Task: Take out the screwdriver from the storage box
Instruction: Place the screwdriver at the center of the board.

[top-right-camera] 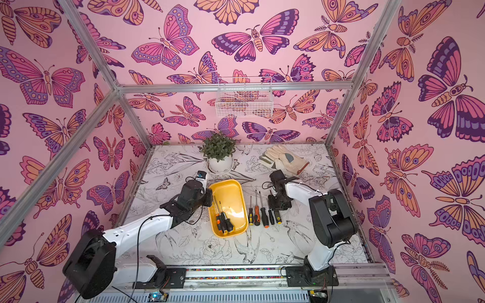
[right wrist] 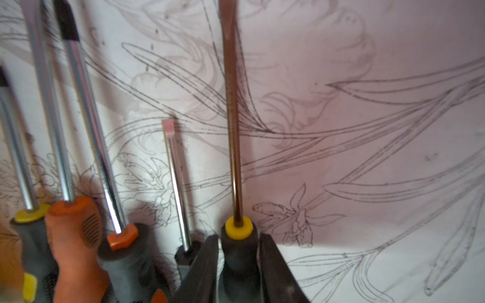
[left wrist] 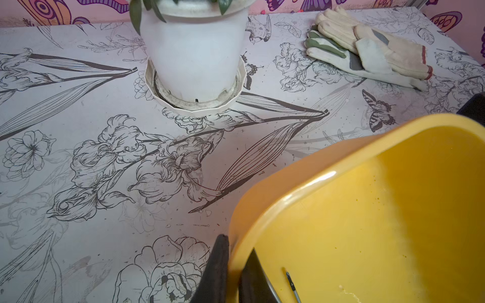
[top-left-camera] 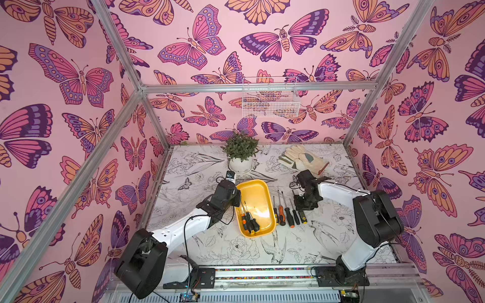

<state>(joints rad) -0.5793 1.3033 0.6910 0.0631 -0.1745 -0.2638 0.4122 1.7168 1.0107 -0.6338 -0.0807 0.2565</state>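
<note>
The yellow storage box [top-left-camera: 258,196] [top-right-camera: 231,194] [left wrist: 367,210] lies mid-table. A small bunch of orange-and-black screwdrivers [top-left-camera: 249,223] [top-right-camera: 223,223] rests in its near left corner. One thin tip [left wrist: 290,280] shows in the left wrist view. My left gripper [top-left-camera: 237,196] [left wrist: 237,245] is shut on the box's left rim. Several screwdrivers [top-left-camera: 286,217] lie in a row right of the box. My right gripper [top-left-camera: 301,210] [right wrist: 238,236] stands over the rightmost one, a black screwdriver with a yellow collar [right wrist: 237,249]. The fingers flank its handle with thin gaps.
A potted plant [top-left-camera: 241,157] stands just behind the box. Work gloves [top-left-camera: 301,158] lie at the back right. A white wire basket [top-left-camera: 270,101] hangs on the rear wall. Aluminium frame posts border the table.
</note>
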